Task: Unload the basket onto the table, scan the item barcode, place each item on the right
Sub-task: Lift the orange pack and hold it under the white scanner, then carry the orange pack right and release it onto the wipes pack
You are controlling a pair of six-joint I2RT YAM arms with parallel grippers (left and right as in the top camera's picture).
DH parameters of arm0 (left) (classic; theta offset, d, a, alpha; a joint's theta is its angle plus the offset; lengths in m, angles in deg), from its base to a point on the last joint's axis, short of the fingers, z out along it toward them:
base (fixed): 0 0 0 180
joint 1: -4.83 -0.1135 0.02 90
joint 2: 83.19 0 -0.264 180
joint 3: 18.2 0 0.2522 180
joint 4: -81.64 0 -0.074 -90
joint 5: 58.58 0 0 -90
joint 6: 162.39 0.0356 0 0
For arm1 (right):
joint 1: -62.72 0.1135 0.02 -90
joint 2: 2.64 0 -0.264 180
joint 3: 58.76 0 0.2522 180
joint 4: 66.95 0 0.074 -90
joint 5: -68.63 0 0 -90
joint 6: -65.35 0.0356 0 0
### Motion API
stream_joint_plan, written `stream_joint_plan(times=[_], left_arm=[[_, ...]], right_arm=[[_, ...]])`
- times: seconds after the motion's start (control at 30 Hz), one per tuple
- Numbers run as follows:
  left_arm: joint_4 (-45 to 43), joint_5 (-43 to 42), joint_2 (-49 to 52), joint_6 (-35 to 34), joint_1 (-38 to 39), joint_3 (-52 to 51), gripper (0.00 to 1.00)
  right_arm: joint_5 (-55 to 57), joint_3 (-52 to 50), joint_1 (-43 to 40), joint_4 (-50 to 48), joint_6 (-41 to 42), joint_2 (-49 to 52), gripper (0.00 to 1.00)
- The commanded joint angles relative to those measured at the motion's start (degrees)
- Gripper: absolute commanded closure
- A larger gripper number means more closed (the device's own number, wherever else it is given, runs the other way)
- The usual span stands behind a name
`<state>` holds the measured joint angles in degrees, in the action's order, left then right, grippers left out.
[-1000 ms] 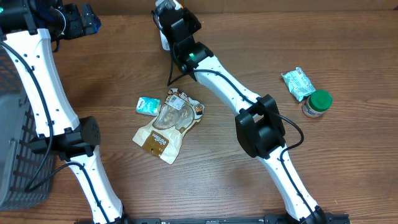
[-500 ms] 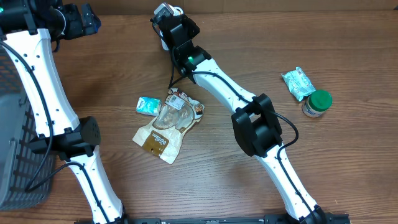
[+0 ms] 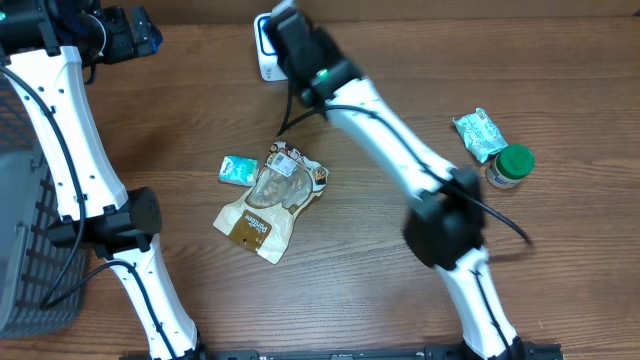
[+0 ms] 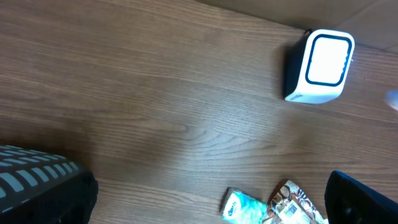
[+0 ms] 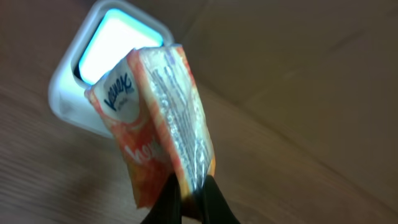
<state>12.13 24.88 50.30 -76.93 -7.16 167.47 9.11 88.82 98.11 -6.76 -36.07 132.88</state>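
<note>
Before the barcode scanner (image 5: 115, 43), my right gripper (image 5: 189, 186) pinches the Kleenex tissue pack (image 5: 158, 118). Presentation step in hand; next, I judge, carry it away to the right and set it down.

Glossy plastic tissue pack (image 5: 163, 118), smooth plastic scanner (image 4: 318, 66), matt wooden table (image 4: 155, 93).

Shop checkout mock-up — scanner (image 4: 318, 65), basket (image 3: 35, 280).

Overhead: looks straight down from high up on the whole tabletop (image 3: 580, 260). Left wrist: slants from the far left across bare wood toward the white scanner (image 4: 320, 65) — fairly near. Right wrist: sits very close, a tissue pack (image 5: 155, 124) fronting that same scanner, seen overhead at the far edge.
</note>
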Motion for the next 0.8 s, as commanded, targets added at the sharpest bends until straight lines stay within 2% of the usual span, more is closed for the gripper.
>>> stream_joint_plan(times=[0.0, 0.1, 0.23, 0.4, 0.63, 0.77], left_arm=[[0.07, 0.39, -1.99, -0.79, 0.39, 0.96, 0.00], [0.07, 0.39, -1.99, -0.79, 0.39, 0.96, 0.00], [0.07, 0.39, -1.99, -0.79, 0.39, 0.96, 0.00], [0.07, 0.39, -1.99, -0.79, 0.39, 0.96, 0.01], [0.07, 0.39, -1.99, -0.79, 0.42, 0.96, 0.01], [0.07, 0.39, -1.99, -0.79, 0.39, 0.96, 0.00]], right_arm=[[-4.96, 1.27, -3.28, 12.35, 17.46, -14.53, 0.96], [-9.29, 1.25, -8.17, 27.74, 25.11, -16.87, 0.96], [-17.68, -2.32, -16.50, 36.96, 27.15, -16.48, 0.96], [-23.08, -12.90, -25.29, 36.63, 27.65, -16.48, 0.96], [-23.06, -29.97, -33.79, 26.64, 28.00, -16.46, 0.96], [-23.04, -33.90, -37.05, 22.77, 27.98, -16.48, 0.96]])
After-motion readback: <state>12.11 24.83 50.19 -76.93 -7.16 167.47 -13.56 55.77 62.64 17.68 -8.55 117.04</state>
